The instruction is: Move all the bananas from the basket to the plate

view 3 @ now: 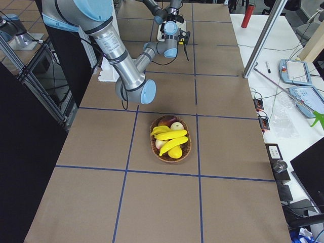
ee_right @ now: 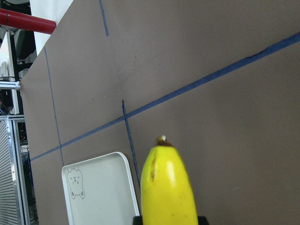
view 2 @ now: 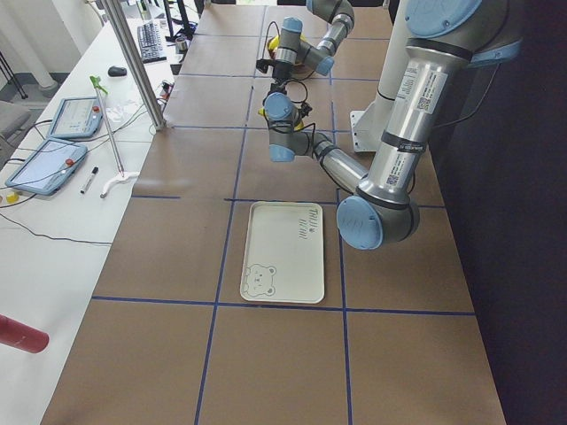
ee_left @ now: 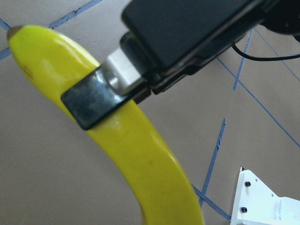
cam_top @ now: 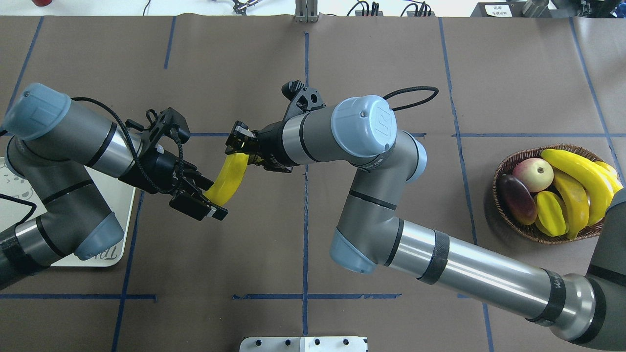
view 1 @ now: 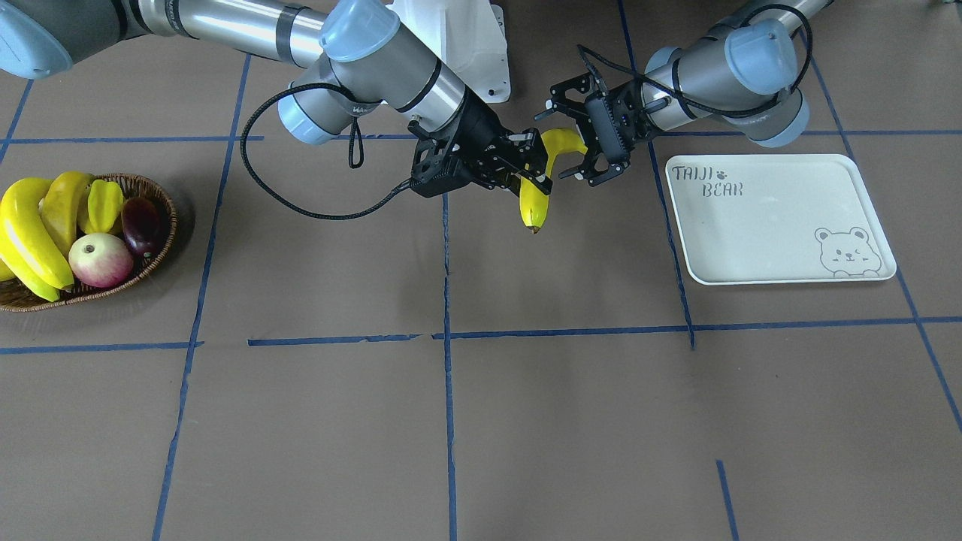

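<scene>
A yellow banana (view 1: pixel 532 203) hangs above the middle of the table, with my right gripper (view 1: pixel 535 171) shut on it partway along. In the left wrist view one black pad (ee_left: pixel 91 103) presses on its side. My left gripper (view 1: pixel 558 144) stands open with its fingers on either side of the banana's other end (cam_top: pixel 222 188). More bananas (view 1: pixel 30 233) lie in the wicker basket (view 1: pixel 159 197) far out on my right side. The cream plate (view 1: pixel 782 218) with the bear drawing lies bare on my left, partly hidden under my left arm in the overhead view.
The basket (cam_top: pixel 503 166) also holds an apple (cam_top: pixel 533 173), a dark purple fruit (cam_top: pixel 517 198) and a star fruit (cam_top: pixel 550 212). Blue tape lines cross the brown table. A white mount (view 1: pixel 466 45) stands at the robot's base.
</scene>
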Controlling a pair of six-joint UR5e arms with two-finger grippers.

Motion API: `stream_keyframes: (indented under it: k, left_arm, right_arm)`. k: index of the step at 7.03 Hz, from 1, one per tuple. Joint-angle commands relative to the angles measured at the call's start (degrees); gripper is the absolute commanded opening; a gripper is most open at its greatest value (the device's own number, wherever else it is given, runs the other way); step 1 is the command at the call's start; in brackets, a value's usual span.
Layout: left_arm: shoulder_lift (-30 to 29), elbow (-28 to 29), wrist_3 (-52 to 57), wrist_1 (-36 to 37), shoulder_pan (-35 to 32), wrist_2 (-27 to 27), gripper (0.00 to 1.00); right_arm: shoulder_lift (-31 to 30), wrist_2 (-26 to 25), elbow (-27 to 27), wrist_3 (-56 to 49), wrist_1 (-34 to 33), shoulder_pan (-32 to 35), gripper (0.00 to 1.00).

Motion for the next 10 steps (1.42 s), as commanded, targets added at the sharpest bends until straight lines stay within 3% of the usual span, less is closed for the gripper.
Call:
stream_keyframes:
  k: [1, 5, 6, 7, 8, 9, 10]
  left_arm:
    - [0.18, 0.24, -0.04, -0.47, -0.05, 0.0, 0.87]
    - [0.18, 0.15, -0.12, -0.56, -0.05, 0.0, 0.57]
    - [0.18, 0.15, -1.26, -0.65, -0.05, 0.0, 0.43]
    - [0.44, 0.15, -4.66, -2.91, -0.05, 0.0, 0.31]
    - [0.71, 0.15, -4.87, -3.28, -0.05, 0.09, 0.17]
    - [0.71, 0.15, -6.09, -3.29, -0.13, 0.35, 0.09]
    - [0.79, 0.15, -6.88, -3.38, -0.13, 0.35, 0.08]
  right_arm:
    - [-0.08, 0.0, 0.03, 0.0, 0.0, 0.0, 0.04]
    - [-0.17, -0.18, -0.05, 0.0, -0.09, 0.0, 0.1]
    - [-0.17, -0.26, -0.05, 0.0, -0.09, 0.0, 0.24]
    - [-0.17, -0.26, -0.05, 0.7, -0.09, 0.0, 0.45]
    - [-0.17, -0.44, -0.05, 1.57, -0.09, 0.0, 0.69]
    - [-0.08, -2.18, -0.05, 1.67, -0.17, 0.0, 1.0]
    - [-0.08, -2.89, -0.05, 1.67, -0.17, 0.0, 1.0]
